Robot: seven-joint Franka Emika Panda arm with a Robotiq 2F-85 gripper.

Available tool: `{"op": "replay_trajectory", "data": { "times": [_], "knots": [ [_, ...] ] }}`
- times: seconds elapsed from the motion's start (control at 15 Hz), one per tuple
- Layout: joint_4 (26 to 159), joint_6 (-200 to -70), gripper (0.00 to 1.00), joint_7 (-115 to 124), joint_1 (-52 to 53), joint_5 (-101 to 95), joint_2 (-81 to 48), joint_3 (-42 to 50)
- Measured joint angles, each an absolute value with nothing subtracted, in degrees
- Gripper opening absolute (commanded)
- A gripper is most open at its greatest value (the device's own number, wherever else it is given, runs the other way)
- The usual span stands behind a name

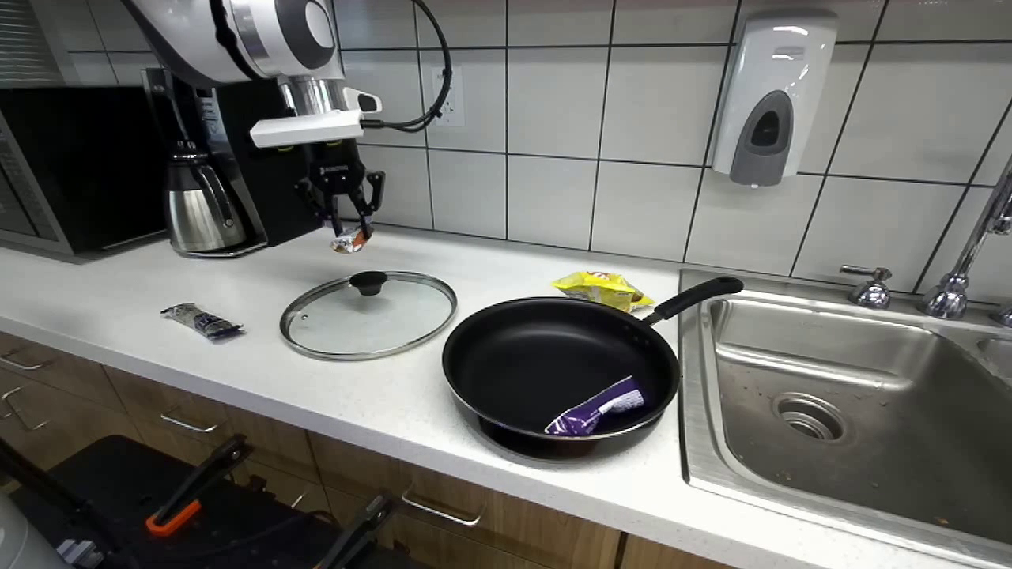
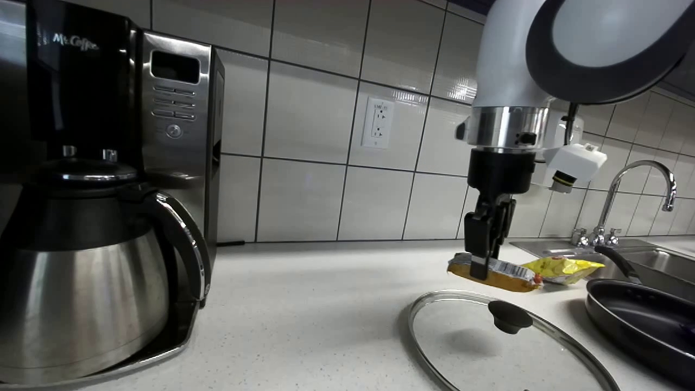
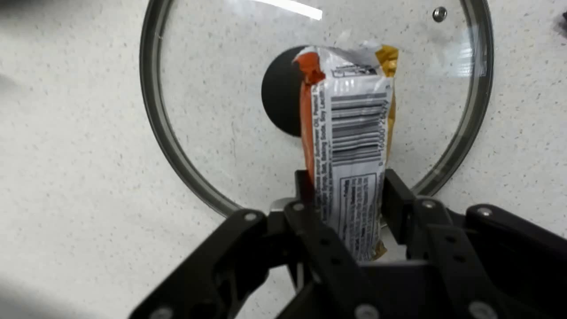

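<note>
The wrapped snack bar (image 3: 354, 128) hangs above the counter (image 1: 332, 395), clamped in the gripper (image 3: 347, 195) and overlapping the glass lid (image 1: 356, 324) in the wrist view: the pick-up looks done, the release not yet. Farther out, a purple packet (image 1: 597, 409) lies inside the pan (image 1: 514, 356), while a dark-wrapped packet (image 1: 202, 320) and a yellow packet (image 1: 605, 290) rest outside it. For moving, the lid's knob (image 2: 509, 316) and the pan's handle (image 1: 700, 297) seem the parts to clear, with the tiled wall (image 1: 553, 103) bounding the back and the air looking open toward the counter's front edge (image 1: 379, 446).

Bright glare streaks the glass lid (image 3: 241, 106).
</note>
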State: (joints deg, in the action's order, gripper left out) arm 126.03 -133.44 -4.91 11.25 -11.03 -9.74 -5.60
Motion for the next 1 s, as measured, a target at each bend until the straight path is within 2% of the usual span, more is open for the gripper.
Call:
{"op": "replay_trajectory", "data": {
  "times": [0.53, 1.0],
  "knots": [
    [140.20, -134.34, 0.16, 4.58, 7.72, -13.44, 1.84, -3.09],
    [147.19, -134.79, 0.16, 5.50, 2.04, -14.52, 7.89, -0.57]
  ]
}}
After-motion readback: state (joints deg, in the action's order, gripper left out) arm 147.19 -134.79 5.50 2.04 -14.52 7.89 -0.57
